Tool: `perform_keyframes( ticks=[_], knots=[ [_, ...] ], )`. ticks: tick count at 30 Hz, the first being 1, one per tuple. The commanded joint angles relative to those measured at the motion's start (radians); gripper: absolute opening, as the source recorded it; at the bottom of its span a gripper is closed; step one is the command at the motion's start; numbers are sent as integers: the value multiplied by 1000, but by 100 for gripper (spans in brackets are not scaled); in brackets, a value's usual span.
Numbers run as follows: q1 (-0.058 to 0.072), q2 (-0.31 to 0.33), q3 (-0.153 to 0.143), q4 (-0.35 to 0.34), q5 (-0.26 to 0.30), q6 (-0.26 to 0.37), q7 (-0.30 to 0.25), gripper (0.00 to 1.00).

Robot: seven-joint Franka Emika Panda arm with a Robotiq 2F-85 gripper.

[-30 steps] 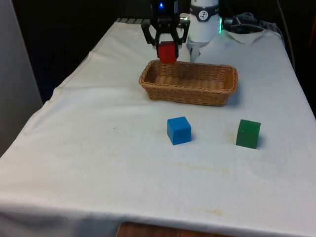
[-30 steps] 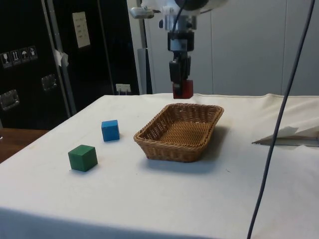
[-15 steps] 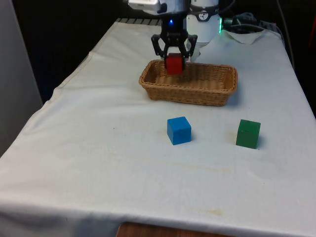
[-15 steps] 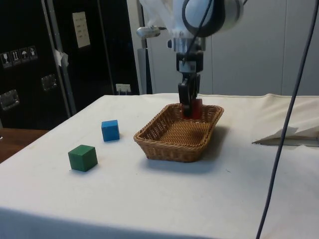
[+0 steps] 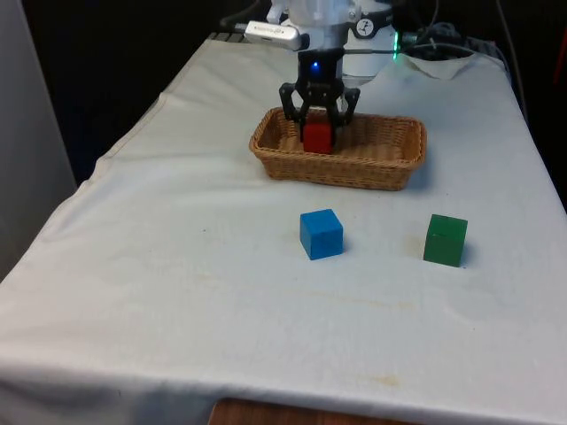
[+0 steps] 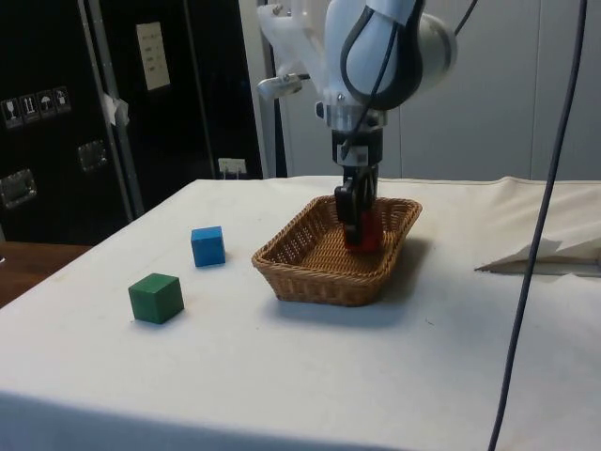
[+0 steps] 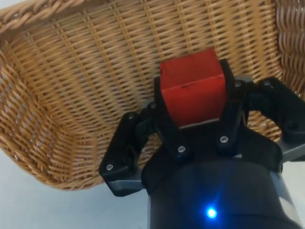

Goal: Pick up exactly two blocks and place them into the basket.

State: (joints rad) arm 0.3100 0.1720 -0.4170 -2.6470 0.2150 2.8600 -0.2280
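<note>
The pincer [image 5: 319, 135] grips a red block [image 5: 318, 138] between its fingers, low inside the wicker basket [image 5: 390, 164]. The worktop [image 5: 177, 292] wears a white cloth, faintly stained near the front edge. A blue block [image 5: 321, 234] and a green block [image 5: 445, 239] sit apart on the cloth, nearer the camera than the basket. In the side view, dark cabinets [image 6: 56, 113] stand behind, with pale panels [image 6: 470, 85] beside them.
</note>
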Motion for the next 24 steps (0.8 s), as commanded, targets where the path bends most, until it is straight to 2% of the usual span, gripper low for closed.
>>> perform_keyframes(
  ticks=[1, 2, 6, 7, 10, 11, 12, 19, 22, 23, 24],
  knots=[
    [-2, -9, 5, -4, 11, 4, -4, 1],
    [-2, -9, 5, -4, 10, 4, -4, 1],
    [0, -2, 0, 0, 0, 1, 0, 35],
    [-2, -10, 3, -5, 8, 2, -4, 35],
    [-2, -10, 3, -5, 7, 2, -4, 70],
    [-2, -10, 3, -5, 7, 2, -4, 89],
    [-2, -10, 3, -5, 7, 1, -4, 97],
    [-2, -10, 2, -5, 6, 1, -4, 100],
    [6, -26, -6, -6, -11, -9, 10, 100],
    [0, -14, 1, 0, 0, -2, 0, 100],
    [7, -33, -7, -6, -16, -14, 13, 100]
  ],
)
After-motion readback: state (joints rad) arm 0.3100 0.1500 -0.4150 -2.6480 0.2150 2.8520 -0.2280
